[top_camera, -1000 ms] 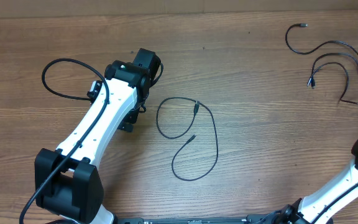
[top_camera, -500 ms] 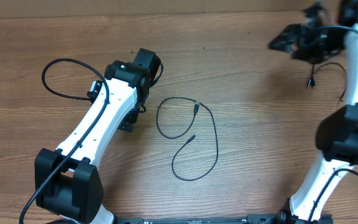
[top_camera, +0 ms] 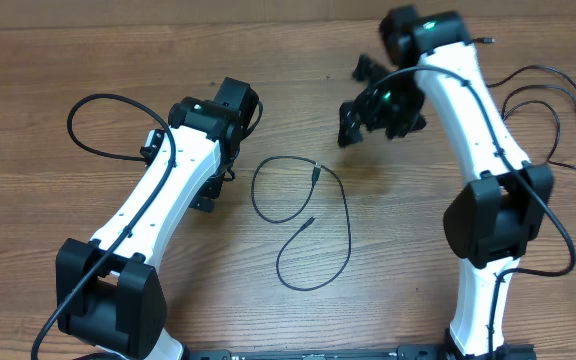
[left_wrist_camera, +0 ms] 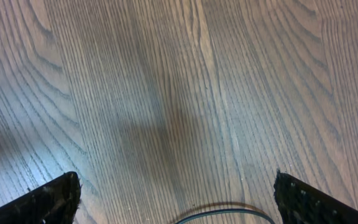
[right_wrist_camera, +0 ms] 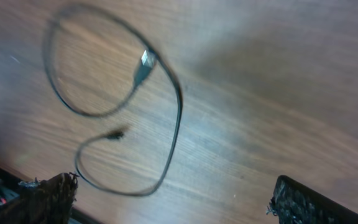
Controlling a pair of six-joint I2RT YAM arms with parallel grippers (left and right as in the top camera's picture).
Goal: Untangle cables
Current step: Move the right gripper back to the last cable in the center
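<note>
A thin black cable [top_camera: 313, 225] lies in loose loops at the table's middle; it also shows in the right wrist view [right_wrist_camera: 166, 112] with its plug end [right_wrist_camera: 143, 62]. More black cables [top_camera: 553, 95] lie at the far right. My right gripper [top_camera: 360, 100] is open and empty, held in the air above and to the right of the middle cable. My left gripper [top_camera: 208, 195] is open and empty, held in the air left of that cable. In the left wrist view a curve of dark cable [left_wrist_camera: 225, 214] shows between the left fingers.
A black cable [top_camera: 103, 130] belonging to the left arm loops at the far left. The back edge of the wooden table [top_camera: 288, 20] runs along the top.
The right arm has swung from the front right corner up over the far right cables and then left to above the middle cable. The left arm has not moved.
</note>
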